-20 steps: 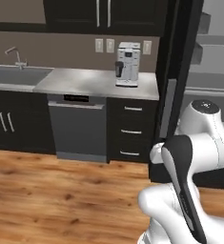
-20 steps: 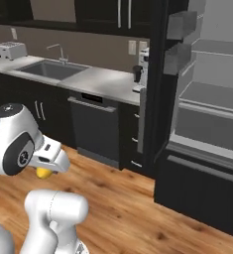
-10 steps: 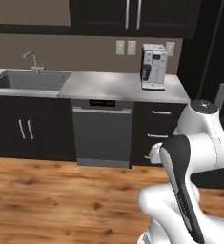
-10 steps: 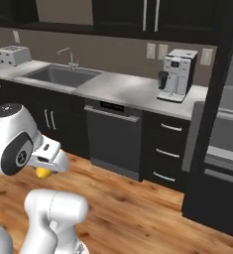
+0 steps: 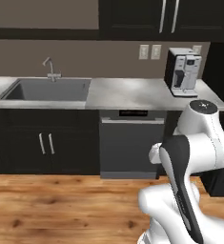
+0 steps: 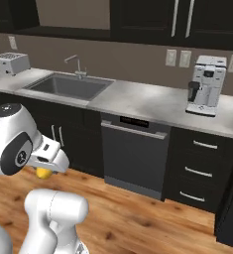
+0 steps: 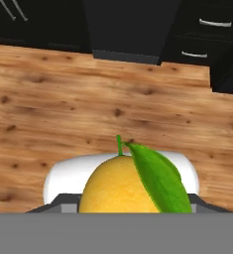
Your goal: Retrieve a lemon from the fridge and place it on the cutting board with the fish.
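lemon: yellow lemon (image 7: 119,186) with a green leaf (image 7: 157,178), low in the hand view, hanging over the wood floor (image 7: 53,109).
gripper: gripper (image 6: 44,171) is closed around the lemon (image 6: 43,172), tucked close beside the arm, probably so it rides safely while carried.
counter: sink (image 6: 68,85), toaster (image 6: 10,62) and coffee machine (image 6: 205,85) sit ahead.
progress: fetching looks done; placing remains.

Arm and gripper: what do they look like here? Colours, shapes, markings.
Glossy white arm made of rounded, bulbous links, with black panels at the joints and a dark grey disc cap on top of one. No cables visible, but a round logo marks a black joint panel. The gripper sits under a boxy white hand with a small dark slot on its side.
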You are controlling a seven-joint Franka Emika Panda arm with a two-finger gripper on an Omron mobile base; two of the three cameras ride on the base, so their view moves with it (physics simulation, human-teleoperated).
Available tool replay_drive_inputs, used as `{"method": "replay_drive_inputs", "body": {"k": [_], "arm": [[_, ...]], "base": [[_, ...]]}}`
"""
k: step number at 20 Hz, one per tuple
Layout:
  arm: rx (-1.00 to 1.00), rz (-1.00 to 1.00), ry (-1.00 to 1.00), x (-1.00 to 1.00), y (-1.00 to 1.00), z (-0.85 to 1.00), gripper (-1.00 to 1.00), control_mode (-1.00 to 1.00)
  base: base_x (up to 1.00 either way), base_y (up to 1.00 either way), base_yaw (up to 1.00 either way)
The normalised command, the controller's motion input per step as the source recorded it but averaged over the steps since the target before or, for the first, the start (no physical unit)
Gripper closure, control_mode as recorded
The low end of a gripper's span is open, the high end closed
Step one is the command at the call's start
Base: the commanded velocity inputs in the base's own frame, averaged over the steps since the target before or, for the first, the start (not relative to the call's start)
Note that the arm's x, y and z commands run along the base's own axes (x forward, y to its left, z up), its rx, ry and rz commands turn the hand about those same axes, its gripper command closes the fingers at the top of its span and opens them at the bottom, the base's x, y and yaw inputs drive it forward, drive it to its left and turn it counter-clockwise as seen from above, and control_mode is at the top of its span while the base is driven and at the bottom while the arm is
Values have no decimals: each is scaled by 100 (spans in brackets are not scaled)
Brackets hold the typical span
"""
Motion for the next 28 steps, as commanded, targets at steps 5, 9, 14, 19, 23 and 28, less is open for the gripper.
{"method": "replay_drive_inputs", "body": {"k": [5, 9, 14, 19, 23, 28], "arm": [[0, 0, 0, 0, 0, 0, 100, 100], [0, 0, 0, 0, 0, 0, 100, 100], [0, 0, 0, 0, 0, 0, 100, 100], [0, 0, 0, 0, 0, 0, 100, 100], [0, 0, 0, 0, 0, 0, 100, 100], [0, 0, 0, 0, 0, 0, 100, 100]], "base": [[76, 100, -19], [57, 100, -19], [49, 100, -20], [58, 100, -22], [66, 100, -21], [61, 100, -20]]}}
